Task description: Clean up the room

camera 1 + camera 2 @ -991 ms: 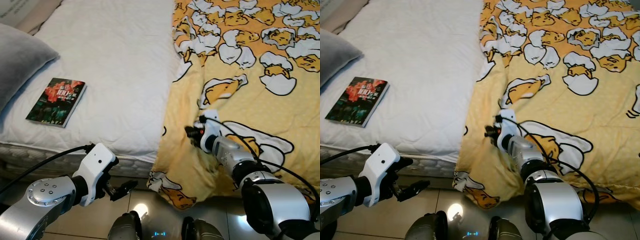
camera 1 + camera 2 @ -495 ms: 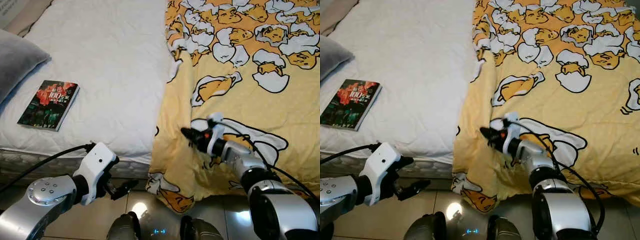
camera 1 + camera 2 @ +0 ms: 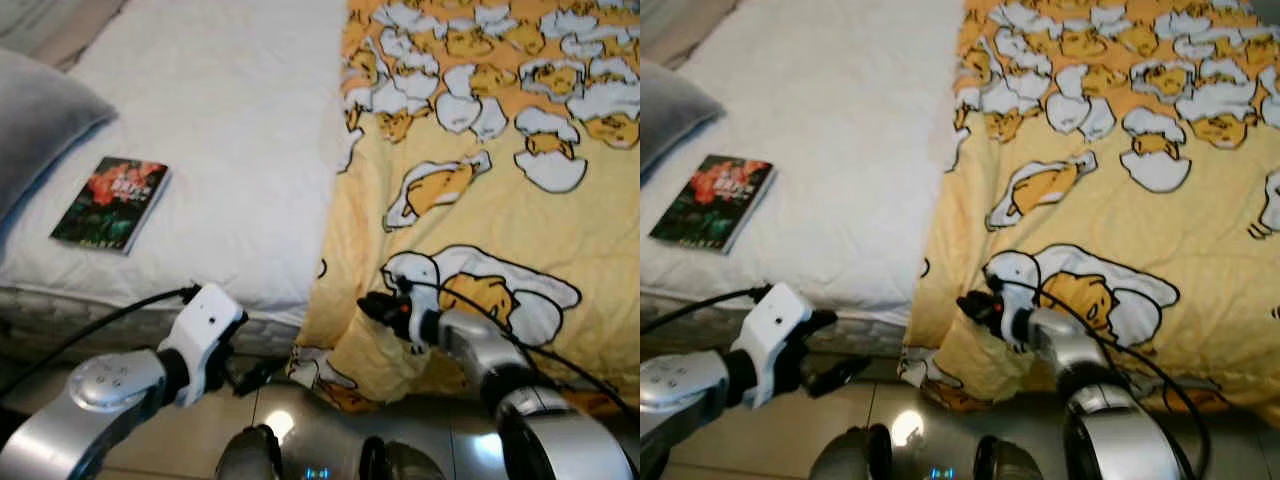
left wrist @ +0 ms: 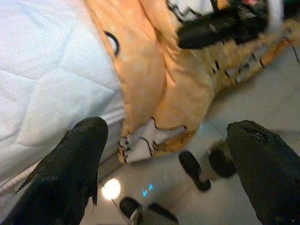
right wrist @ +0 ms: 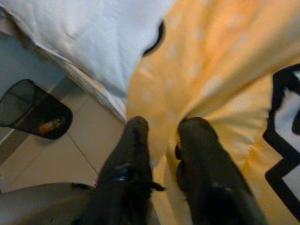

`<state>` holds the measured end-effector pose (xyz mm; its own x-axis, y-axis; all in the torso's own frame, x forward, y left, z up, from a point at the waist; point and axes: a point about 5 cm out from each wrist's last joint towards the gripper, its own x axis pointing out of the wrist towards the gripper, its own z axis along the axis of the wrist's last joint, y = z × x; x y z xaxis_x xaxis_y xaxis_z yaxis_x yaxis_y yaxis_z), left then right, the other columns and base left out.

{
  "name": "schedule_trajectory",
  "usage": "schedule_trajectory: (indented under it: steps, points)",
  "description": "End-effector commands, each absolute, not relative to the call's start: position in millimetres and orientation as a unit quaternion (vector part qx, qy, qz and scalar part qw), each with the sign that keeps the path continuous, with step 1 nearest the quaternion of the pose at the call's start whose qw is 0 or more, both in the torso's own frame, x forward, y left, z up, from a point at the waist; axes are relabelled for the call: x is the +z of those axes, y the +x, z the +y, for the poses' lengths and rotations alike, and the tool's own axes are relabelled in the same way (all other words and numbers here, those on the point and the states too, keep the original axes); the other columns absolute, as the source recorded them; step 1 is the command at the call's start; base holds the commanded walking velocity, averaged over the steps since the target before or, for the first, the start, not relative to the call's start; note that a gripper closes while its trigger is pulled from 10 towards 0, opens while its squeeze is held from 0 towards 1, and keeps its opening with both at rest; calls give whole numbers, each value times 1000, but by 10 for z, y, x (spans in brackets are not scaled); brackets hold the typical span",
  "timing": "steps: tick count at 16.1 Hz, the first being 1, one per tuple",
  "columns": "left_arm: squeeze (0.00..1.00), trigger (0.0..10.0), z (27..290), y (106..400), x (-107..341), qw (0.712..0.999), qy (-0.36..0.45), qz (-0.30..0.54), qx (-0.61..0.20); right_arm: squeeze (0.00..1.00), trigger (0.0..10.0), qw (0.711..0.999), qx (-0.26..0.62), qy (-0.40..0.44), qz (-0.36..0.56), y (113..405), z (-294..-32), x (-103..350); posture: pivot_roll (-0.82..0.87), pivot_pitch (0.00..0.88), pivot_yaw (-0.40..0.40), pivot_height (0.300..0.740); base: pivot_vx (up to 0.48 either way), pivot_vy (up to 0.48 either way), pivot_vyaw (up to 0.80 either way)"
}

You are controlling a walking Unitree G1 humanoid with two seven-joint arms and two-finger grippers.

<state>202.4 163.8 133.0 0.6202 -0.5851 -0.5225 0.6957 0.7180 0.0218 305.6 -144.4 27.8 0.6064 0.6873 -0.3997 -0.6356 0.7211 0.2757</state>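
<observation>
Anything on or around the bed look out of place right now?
Yes. The yellow blanket covers just one side of the bed and droops bunched over the edge toward the floor, where the right tool pinches a fold. A book lies loose on the bare mattress near the grey pillow.

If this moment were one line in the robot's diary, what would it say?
right tool: pinching yellow blanket edge | left tool: open, low beside bed | book: on bed
</observation>
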Motion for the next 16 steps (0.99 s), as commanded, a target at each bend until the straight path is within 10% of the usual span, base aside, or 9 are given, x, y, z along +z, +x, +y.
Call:
schedule_trajectory:
  steps: [1,4,5,7,8,9,16]
  points:
    - [0,10000,1633,2048,1293,896,113,247,-350,1000,10000,899,369,61,229,3056,-1511,336,178,97,-16,740,0,0,0]
    - [0,10000,1537,2256,1232,917,82,219,-323,1000,10000,912,366,72,171,2943,-1636,595,115,23,-8,740,0,0,0]
    - [1000,10000,1509,2390,1220,931,68,199,-297,1000,10000,920,357,70,148,2829,-1622,729,59,0,9,740,0,0,0]
    - [1000,10000,1478,2539,1228,947,55,172,-265,1000,10000,941,310,49,127,2721,-1630,818,20,0,20,740,0,0,0]
    - [541,10000,1446,2628,1293,960,31,144,-238,0,10000,963,240,25,121,2649,-1707,854,0,0,23,740,0,0,0]
    - [0,10000,1463,2650,1313,966,28,135,-218,0,10000,972,200,37,121,2625,-1762,868,-7,0,25,740,0,0,0]
    - [0,10000,1577,2541,1311,984,32,94,-149,0,10000,982,76,51,168,2186,-1820,731,4,0,26,740,0,0,0]
